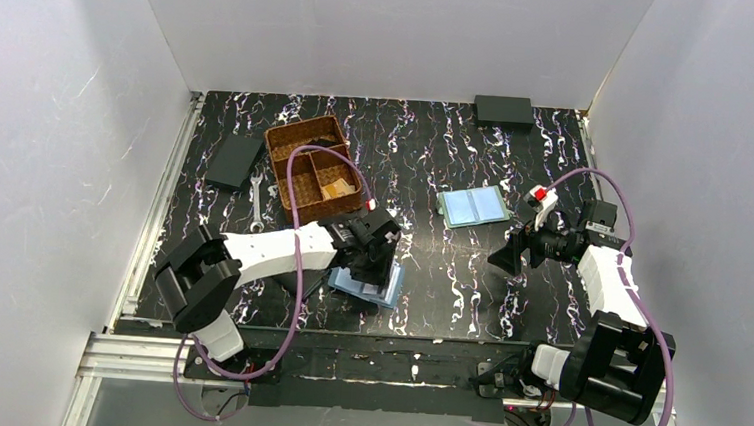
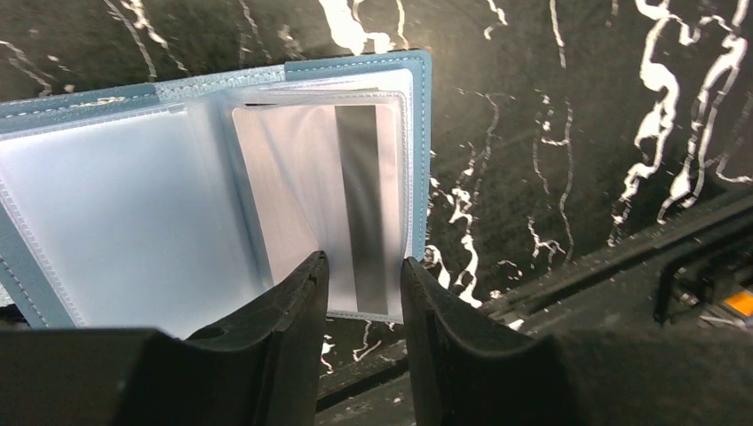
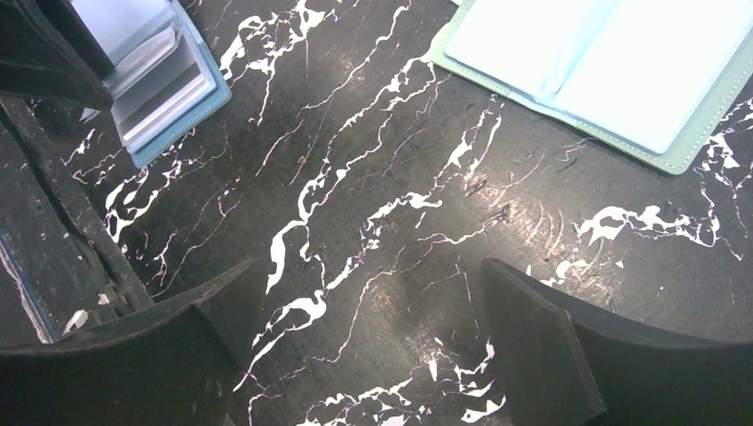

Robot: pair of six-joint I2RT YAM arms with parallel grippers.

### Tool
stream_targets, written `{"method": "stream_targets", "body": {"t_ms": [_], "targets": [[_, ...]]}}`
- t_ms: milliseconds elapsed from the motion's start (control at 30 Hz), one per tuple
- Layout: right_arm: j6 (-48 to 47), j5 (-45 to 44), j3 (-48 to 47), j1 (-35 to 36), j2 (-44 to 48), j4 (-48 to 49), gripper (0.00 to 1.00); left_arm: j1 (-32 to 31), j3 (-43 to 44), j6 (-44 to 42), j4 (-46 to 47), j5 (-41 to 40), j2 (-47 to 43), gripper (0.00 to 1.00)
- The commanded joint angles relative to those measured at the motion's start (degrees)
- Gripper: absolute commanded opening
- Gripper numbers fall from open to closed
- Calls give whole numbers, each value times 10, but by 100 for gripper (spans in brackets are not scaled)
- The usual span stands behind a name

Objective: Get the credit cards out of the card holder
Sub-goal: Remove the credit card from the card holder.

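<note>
Left gripper (image 2: 362, 263) gripping, jaws slightly parted over striped credit card (image 2: 297, 177) sleeved in card holder (image 2: 423, 160) near counter (image 2: 550, 133) front edge; right gripper (image 3: 371, 268) spread wide, empty; nothing extracted yet.

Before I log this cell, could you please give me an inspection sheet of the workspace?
Surface: black, white-veined table.
Job's things: card holder open; credit card in its clear sleeve.
Clutter: pale holder, basket, wrench, black wallet, black box.
Grippers: left gripper gripping, at card's edge; right gripper open over bare table.
Cables: purple cable arcs over basket.
Surroundings: white walls.
</note>
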State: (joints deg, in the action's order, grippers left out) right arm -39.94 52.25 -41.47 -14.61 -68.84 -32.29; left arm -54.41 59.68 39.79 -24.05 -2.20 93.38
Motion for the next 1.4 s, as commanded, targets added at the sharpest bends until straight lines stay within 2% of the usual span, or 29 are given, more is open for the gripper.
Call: {"method": "stream_targets", "body": {"t_ms": [0, 267, 367, 500, 633, 767, 867, 1067, 1367], "targets": [[-23, 21, -24, 3, 11, -13, 98, 5, -28, -1, 56, 66, -41, 10], [-49, 35, -43, 31, 2, -45, 98, 14, -67, 21, 131, 125, -55, 8], [-51, 14, -59, 87, -18, -52, 98, 20, -76, 41, 157, 143, -55, 0], [-47, -11, -91, 191, -71, -62, 98, 28, -88, 70, 201, 173, -45, 0], [-15, 46, -127, 288, -152, -58, 98, 30, -99, 81, 266, 207, -38, 0], [44, 65, -136, 335, -192, -18, 98, 30, -100, 73, 280, 226, -35, 0], [84, 87, -112, 349, -197, 18, 98, 31, -122, 92, 315, 228, -27, 0], [202, 38, -88, 356, -224, 118, 98, 49, -142, 104, 337, 251, 0, 0], [208, -8, -87, 367, -232, 131, 96, 52, -151, 108, 343, 263, 10, 0]]}}
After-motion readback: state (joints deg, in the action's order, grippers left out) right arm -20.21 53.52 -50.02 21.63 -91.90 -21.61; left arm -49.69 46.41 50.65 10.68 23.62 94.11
